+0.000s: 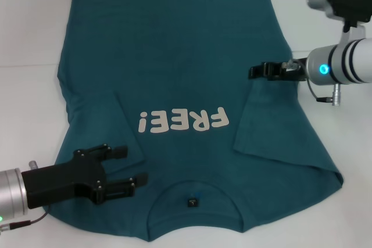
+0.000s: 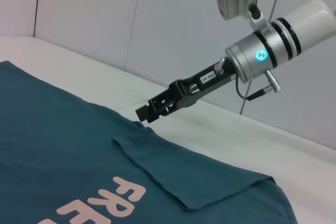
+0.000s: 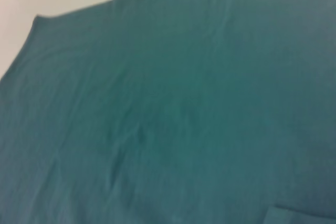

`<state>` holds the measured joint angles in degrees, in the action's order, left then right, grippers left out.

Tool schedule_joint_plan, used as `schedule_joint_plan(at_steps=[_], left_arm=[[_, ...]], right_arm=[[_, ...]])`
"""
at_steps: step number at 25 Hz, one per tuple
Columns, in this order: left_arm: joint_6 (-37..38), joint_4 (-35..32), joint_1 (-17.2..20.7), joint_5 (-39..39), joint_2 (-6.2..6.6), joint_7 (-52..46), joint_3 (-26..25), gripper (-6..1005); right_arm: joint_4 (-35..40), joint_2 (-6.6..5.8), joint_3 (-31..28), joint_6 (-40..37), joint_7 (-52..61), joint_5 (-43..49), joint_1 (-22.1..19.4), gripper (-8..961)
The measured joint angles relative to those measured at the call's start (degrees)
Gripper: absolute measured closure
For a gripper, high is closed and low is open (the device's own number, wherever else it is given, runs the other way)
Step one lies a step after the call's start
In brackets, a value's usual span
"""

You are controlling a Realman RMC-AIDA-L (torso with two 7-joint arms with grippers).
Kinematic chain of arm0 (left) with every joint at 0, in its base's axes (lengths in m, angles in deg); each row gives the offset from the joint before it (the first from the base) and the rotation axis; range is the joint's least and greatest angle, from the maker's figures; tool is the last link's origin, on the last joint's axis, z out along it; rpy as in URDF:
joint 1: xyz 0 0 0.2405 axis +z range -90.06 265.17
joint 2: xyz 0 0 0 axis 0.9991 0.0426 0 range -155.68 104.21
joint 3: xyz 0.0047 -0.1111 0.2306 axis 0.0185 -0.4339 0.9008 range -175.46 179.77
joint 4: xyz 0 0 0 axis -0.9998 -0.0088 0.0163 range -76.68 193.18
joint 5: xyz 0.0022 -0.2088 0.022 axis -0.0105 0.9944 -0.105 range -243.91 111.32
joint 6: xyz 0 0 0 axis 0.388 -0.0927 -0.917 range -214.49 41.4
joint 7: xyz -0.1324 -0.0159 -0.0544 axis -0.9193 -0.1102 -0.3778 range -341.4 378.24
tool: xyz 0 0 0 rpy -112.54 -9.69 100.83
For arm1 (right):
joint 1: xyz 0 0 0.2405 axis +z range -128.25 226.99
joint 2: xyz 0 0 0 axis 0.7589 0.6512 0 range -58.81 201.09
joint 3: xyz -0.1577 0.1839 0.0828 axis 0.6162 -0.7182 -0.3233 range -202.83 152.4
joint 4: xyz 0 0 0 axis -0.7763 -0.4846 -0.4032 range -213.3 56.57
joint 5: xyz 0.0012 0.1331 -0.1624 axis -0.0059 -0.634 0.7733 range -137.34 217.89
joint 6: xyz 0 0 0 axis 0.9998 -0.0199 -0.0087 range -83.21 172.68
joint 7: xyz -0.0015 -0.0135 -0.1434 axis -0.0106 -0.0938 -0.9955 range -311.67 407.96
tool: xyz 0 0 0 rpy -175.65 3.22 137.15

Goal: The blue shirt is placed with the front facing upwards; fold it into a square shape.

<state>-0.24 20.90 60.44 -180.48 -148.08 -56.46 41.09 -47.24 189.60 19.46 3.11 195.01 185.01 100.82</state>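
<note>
Sleeves folded in; blue T-shirt (image 1: pixel 192 85) not yet squared.
Left hand (image 1: pixel 125 169) gaped wide, right hand (image 1: pixel 256 72) partly open and empty: folded sleeves may be dragged loose.

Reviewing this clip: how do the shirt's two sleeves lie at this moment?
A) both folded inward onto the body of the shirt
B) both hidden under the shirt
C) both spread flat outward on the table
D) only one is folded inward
A: in the head view the blue shirt shows a sleeve flap folded onto its body on each side of the FREE! lettering.
</note>
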Motion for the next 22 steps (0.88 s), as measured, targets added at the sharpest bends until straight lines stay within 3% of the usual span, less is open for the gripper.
schedule_joint_plan(at_steps=[4, 9, 14, 16, 19, 22], left_arm=[[0.01, 0.0, 0.26, -0.01, 0.0, 0.0, -0.07, 144], [0.1, -0.09, 0.76, 0.43, 0.15, -0.24, -0.6, 137], [3.13, -0.52, 1.14, 0.55, 0.7, -4.44, -3.15, 131], [5.19, -1.71, 1.6, 0.48, 1.08, -9.5, -4.76, 129], [7.1, -3.48, 2.66, 0.29, 1.76, -17.26, -5.89, 125], [8.4, -6.16, 5.03, 0.04, 1.99, -24.59, -7.73, 121]], right_arm=[[2.24, -0.61, 0.25, -2.47, -1.17, -2.74, -1.55, 488], [10.5, -1.49, 0.08, -13.49, -4.51, -3.5, -4.65, 383], [23.93, -2.22, -0.21, -26.15, -4.73, -7.88, -11.87, 285], [26.8, -3.32, -0.21, -30.38, -4.78, -10.93, -14.5, 221], [26.97, -5.93, -0.27, -36.69, -5.76, -15.94, -17.24, 140], [26.81, -7.28, -0.77, -40.82, -7.3, -17.81, -19.51, 90]])
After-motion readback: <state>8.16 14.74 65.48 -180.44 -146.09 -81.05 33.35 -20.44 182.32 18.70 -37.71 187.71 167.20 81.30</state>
